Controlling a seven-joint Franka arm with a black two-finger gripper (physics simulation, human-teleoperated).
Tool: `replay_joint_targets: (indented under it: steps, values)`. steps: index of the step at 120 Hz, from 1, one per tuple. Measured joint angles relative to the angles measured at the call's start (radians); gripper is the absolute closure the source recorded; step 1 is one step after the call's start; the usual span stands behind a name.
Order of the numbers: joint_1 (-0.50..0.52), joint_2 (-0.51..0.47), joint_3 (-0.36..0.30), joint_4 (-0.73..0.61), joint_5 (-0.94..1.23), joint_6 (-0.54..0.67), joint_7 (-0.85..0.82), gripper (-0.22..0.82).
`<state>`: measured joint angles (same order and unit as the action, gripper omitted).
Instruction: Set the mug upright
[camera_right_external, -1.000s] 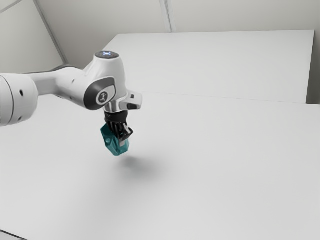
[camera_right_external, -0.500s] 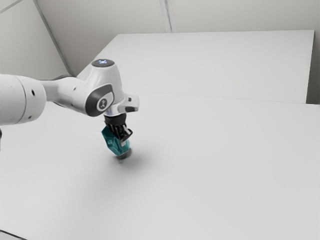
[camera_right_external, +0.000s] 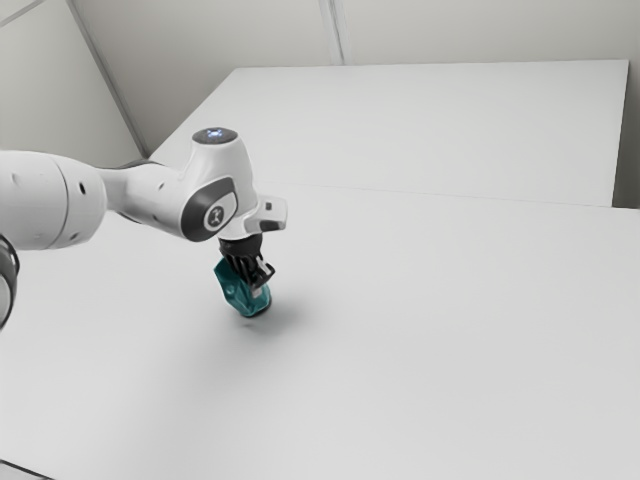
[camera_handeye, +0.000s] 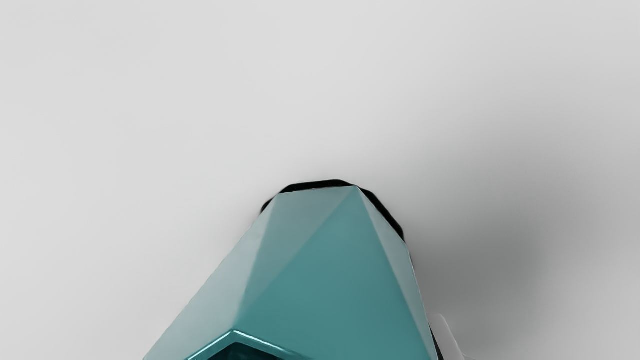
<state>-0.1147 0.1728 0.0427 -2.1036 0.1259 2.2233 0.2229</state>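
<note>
Down by the table (camera_right_external: 450, 330), the teal, many-faceted mug (camera_right_external: 234, 290) hung tilted beneath the arm (camera_right_external: 218, 175), left of the middle in the exterior view. Its black base (camera_right_external: 256, 314) was its lower end, angled down toward the exterior view's right, so the mug was not upright. The base was close to the tabletop, though whether the two touched could not be told.

The fingers (camera_right_external: 254, 280) were closed on the mug, gripping it at its body. They stood only as far apart as what they held allowed; the exact gap could not be made out, with the mug covering much of the grip.

In the wrist view the mug's body narrowed away from the hand toward the black base, and a dark opening (camera_handeye: 240, 353) with a shiny edge showed at the end nearer the hand. A pale pad (camera_handeye: 442, 332) lay against one side of the body. On that same side, a soft, dark shadow (camera_handeye: 500, 260) spread over the table.
</note>
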Motion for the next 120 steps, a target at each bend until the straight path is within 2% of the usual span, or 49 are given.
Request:
replay_joint_targets:
  steps: [22, 73, 120]
  values:
    - [0.000, 0.004, 0.000, 0.000, 0.001, 0.004, 0.001, 0.77]
    - [-0.001, 0.002, 0.000, 0.006, -0.007, 0.003, 0.022, 0.55]
    - [-0.002, -0.002, 0.000, 0.022, -0.003, 0.002, 0.040, 0.44]
